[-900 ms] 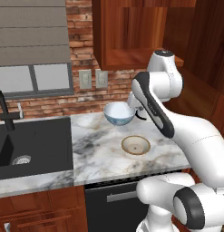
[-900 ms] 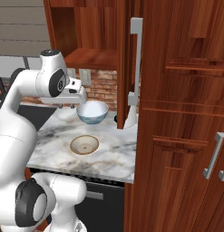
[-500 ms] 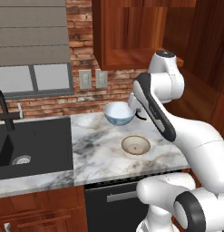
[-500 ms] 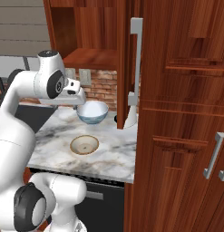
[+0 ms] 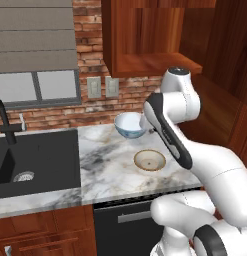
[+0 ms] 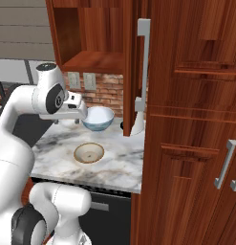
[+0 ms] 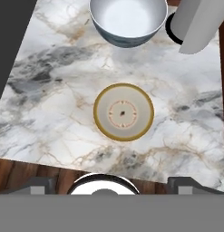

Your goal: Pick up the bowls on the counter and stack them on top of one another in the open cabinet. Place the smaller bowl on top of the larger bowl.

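The deep white bowl with a blue pattern [image 5: 130,125] [image 6: 98,118] [image 7: 128,20] stands at the back of the marble counter [image 5: 105,165] [image 7: 54,104]. In front of it lies the shallower tan bowl with a brown rim [image 5: 149,160] [image 6: 89,152] [image 7: 124,112]. My gripper [image 7: 113,183] [image 6: 67,121] hovers above the counter's front part, looking straight down at the tan bowl. It is open, its fingertips [image 7: 38,185] far apart with nothing between them. Above, the open cabinet [image 5: 155,62] [image 6: 95,60] has a bare shelf.
A white upright object on a dark base [image 6: 137,119] [image 7: 195,27] stands right of the deep bowl, against the tall wooden panel [image 6: 134,72]. The black sink [image 5: 35,160] with its faucet [image 5: 7,125] lies to the left. Brick wall behind.
The arm has shifted only slightly. Both bowls rest where they were.
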Controlling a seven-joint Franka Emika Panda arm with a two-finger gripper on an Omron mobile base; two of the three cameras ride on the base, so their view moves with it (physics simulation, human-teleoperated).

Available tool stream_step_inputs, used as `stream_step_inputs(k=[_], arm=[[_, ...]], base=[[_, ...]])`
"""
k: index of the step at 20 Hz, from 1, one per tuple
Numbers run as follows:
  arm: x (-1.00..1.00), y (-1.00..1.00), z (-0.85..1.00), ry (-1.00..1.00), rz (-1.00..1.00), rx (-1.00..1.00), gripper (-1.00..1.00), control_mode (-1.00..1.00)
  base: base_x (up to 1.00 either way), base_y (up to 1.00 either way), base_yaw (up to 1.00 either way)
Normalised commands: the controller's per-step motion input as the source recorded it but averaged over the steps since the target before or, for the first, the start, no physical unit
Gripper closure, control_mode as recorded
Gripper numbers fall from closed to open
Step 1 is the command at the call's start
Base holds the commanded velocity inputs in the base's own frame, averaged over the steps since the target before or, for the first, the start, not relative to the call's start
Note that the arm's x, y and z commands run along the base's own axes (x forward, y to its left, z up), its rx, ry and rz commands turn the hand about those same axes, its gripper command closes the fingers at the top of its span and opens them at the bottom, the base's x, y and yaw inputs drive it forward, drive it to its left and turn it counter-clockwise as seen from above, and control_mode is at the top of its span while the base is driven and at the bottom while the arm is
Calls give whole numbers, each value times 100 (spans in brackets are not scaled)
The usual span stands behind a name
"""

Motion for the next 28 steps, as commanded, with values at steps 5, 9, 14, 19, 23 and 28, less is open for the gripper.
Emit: stream_step_inputs(k=[5, 9, 14, 19, 23, 28], arm=[[-22, 4, -12, -3, 0, -1, -100, -100], [-21, 3, 0, -5, -1, -2, -100, -100], [-8, 6, -9, -1, -4, -7, -100, -100], [0, 4, -17, 0, -7, -9, -100, -100], [0, 8, -17, 0, -8, -10, -100, -100], [0, 10, -25, 1, -6, -10, -100, -100]], base=[[0, 0, 0], [0, 0, 0], [0, 0, 0], [0, 0, 0], [0, 0, 0], [0, 0, 0]])
